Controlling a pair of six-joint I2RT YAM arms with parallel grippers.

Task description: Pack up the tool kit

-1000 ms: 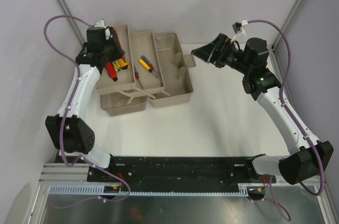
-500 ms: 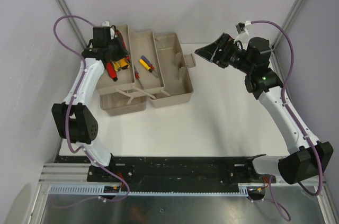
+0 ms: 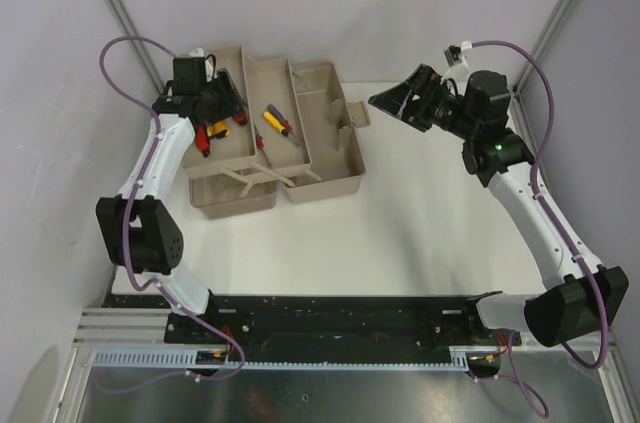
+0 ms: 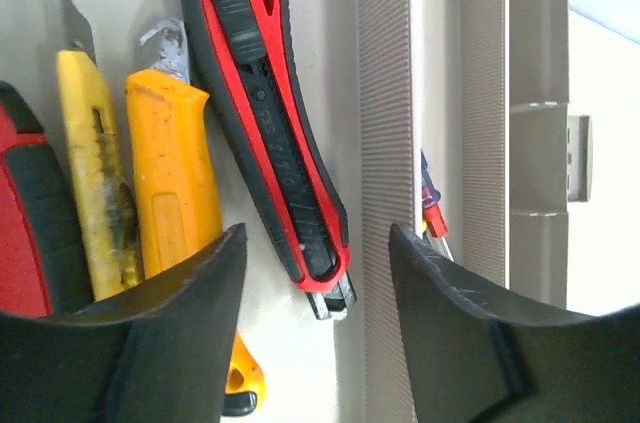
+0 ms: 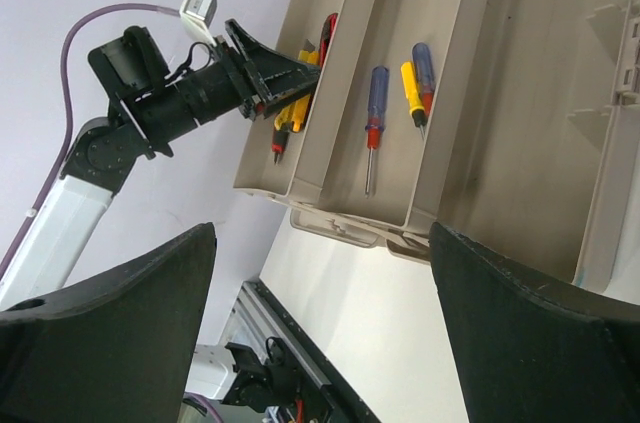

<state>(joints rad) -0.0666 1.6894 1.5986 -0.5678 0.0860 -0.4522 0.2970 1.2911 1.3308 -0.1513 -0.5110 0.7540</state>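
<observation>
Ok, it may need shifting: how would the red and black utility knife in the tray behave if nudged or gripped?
The red and black utility knife looks rigid and flattish, so it would probably slide, not roll. Its black rubbery-looking grip should resist slipping. The beige tray wall beside it likely blocks pushes that way.

Your left gripper (image 4: 315, 273) hangs with jaws parted over the tray (image 4: 325, 33). The red-and-black utility knife (image 4: 265, 123) lies between the fingertips, touching neither. Two yellow cutters (image 4: 175, 183) lie just beside it.
</observation>
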